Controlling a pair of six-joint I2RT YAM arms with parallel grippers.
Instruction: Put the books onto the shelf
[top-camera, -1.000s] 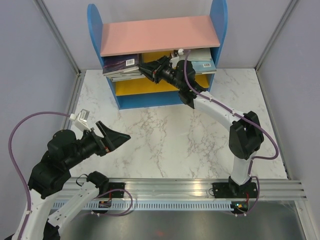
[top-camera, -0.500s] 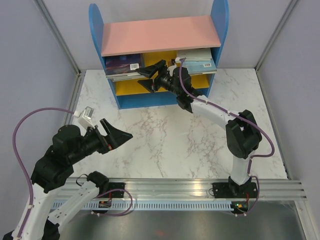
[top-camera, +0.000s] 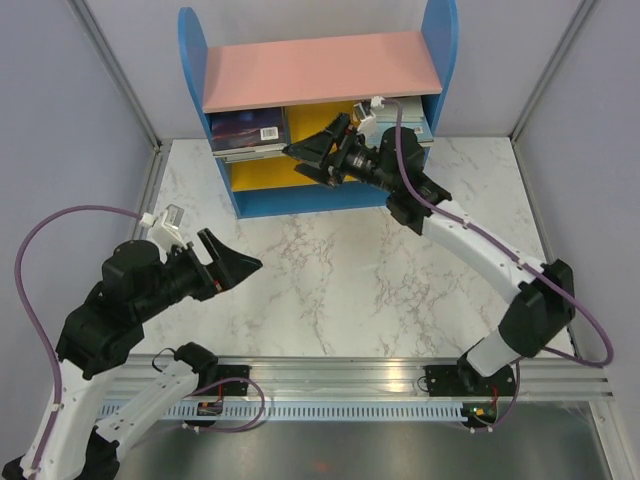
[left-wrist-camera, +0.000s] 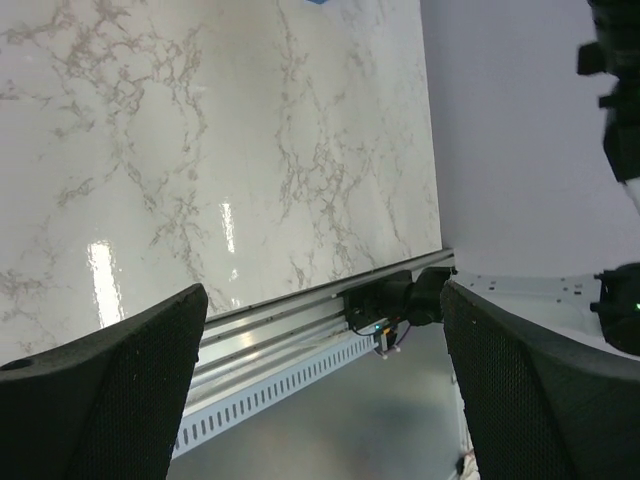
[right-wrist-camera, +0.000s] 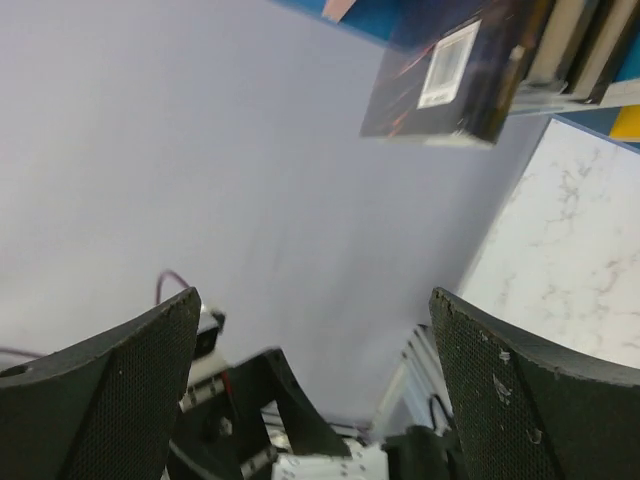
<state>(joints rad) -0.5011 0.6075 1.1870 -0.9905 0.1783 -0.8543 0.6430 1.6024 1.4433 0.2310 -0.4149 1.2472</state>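
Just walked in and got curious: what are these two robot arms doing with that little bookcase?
They are shelving books. The right gripper is at the front of the shelf, jaws open and holding nothing, next to a stack of books lying flat on the upper board. A second pile lies at the shelf's right end. The left gripper hovers open and empty over the marble table.

Right end effector (top-camera: 300, 160) and books (top-camera: 248, 130) crowd the shelf (top-camera: 190, 60) opening.
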